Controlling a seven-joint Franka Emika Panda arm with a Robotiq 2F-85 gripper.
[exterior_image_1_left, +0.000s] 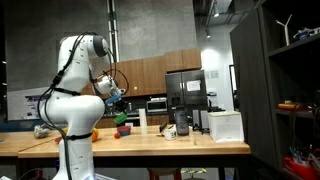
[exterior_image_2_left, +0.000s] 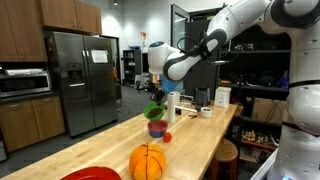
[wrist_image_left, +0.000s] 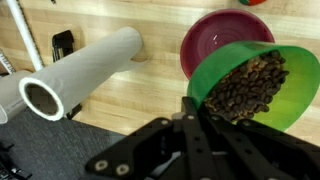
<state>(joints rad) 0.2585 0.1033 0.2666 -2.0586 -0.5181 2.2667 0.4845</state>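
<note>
hand (wrist_image_left: 190, 118) pinching rim of glossy green bowl (wrist_image_left: 292, 108) | brown beans (wrist_image_left: 245, 85) inside | round maroon bowl (wrist_image_left: 215, 40) beneath | white tube (wrist_image_left: 85, 70) beside

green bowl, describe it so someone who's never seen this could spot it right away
Start at the long wooden counter and follow the white robot arm to its gripper. The green bowl is pinched there, above a dark red bowl. It is the only bright green thing, and the only one filled with brown beans.

One green bowl (wrist_image_left: 298, 95), one red bowl (wrist_image_left: 215, 38), one tube (wrist_image_left: 90, 68)
</note>
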